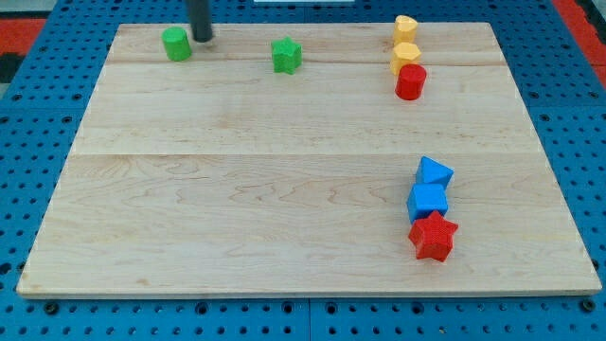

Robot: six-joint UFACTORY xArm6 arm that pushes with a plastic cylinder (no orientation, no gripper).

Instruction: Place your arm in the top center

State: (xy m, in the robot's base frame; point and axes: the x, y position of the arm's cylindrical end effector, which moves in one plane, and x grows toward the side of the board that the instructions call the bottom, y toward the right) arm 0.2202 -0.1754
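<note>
Jaws are lacking on this arm — only my tip [203,38] meets the wooden worktop [284,189] near the view's top left, just right of the green cylinder [176,44]. Further right sits the green star [286,55] — well apart from the tip.

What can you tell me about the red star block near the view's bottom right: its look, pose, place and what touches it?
The red star block is a chunky, matte, plastic-looking piece with rounded points, lying flat on the wooden board near the view's bottom right. It is the lowest of a short column: the blue cube sits directly above it and appears to touch its upper edge. My tip is far away, at the view's top left, touching nothing here.
</note>
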